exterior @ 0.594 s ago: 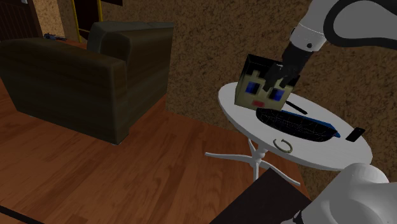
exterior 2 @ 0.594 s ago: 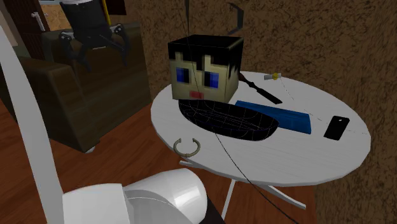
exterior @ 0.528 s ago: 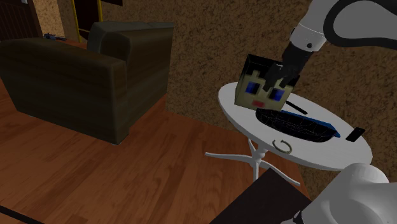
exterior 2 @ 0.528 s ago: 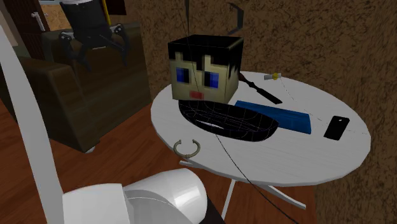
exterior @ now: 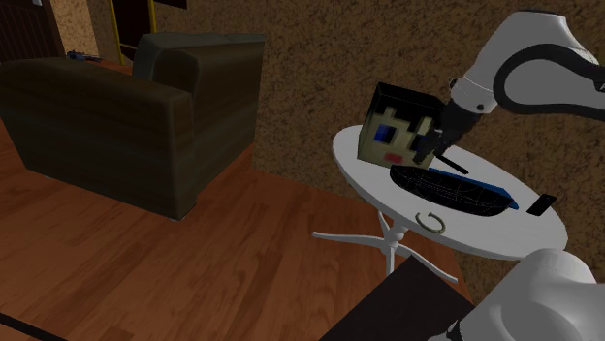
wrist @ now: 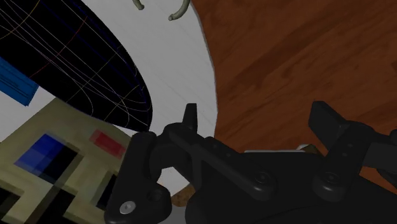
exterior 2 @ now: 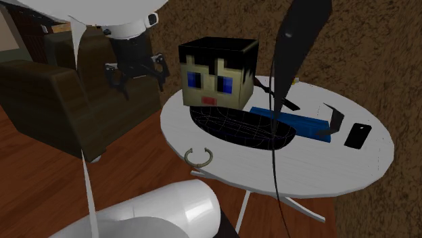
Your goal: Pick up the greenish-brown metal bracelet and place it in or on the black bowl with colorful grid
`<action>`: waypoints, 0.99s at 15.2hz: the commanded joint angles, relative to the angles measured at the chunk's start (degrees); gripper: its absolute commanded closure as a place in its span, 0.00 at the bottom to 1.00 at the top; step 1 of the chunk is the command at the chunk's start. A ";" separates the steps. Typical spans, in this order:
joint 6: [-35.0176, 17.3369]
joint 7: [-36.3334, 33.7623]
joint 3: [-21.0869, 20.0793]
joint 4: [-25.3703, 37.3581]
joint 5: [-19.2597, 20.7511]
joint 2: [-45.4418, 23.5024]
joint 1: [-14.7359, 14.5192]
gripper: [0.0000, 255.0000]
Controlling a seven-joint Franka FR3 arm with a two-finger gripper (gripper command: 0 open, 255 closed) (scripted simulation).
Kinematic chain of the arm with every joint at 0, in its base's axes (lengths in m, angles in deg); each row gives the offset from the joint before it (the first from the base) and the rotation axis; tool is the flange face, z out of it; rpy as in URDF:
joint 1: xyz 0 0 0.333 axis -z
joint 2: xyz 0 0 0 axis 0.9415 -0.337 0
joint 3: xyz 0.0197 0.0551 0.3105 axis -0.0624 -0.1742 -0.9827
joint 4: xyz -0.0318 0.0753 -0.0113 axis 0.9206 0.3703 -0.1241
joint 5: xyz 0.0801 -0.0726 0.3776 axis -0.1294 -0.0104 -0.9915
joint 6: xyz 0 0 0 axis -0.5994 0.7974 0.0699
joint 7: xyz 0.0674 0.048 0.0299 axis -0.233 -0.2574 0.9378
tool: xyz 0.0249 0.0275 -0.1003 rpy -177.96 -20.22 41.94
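the gripper (exterior 2: pixel 138 76) hangs just off the rim of the white round table (exterior 2: pixel 324 172), over the wood floor (wrist: pixel 286 51) and beside the pixel-faced cube (exterior 2: pixel 216 71). its fingers (wrist: pixel 191 122) are spread apart and hold nothing.

the bracelet (exterior 2: pixel 199 157) lies flat on the table, well apart from the fingers. it sits close to the edge nearest the stand (exterior: pixel 412 300), and the black bowl (exterior 2: pixel 240 128) lies between it and the cube. it is a greenish-brown open ring, with its gap turned toward the bowl and its closed curve toward the table edge. a bare strip of tabletop keeps it from touching the bowl.

the bowl is a long shallow oval with thin coloured grid lines. its long axis runs from in front of the cube toward a blue flat slab (exterior 2: pixel 304 126) on its far side. a black slab (exterior 2: pixel 357 135) lies near the opposite rim. bare tabletop runs along the edge on both sides of the bracelet.
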 commanded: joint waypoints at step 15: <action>-16.91 24.24 24.41 -16.59 13.97 -0.49 6.83 0.00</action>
